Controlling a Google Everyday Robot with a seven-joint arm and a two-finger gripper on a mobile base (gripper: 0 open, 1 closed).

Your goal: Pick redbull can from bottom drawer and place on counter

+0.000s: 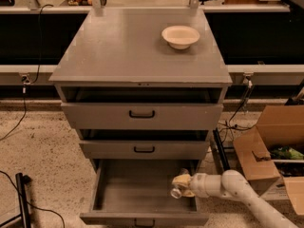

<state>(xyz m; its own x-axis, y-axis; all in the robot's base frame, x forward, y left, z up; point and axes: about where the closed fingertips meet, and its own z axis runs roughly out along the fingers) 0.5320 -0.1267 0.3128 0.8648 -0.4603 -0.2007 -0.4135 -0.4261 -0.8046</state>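
I had the gripper (182, 185) low in the drawer (128, 194), at its right side, fingers (182, 179) clamped on the can (176, 192). Lifting it to the counter (123, 46) was not yet done.

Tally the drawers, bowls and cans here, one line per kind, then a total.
Drawers: 3 (top drawer, middle drawer, bottom drawer pulled far out)
Bowls: 1 (bowl on the counter)
Cans: 1 (can at the gripper, inside the bottom drawer)
Total: 5
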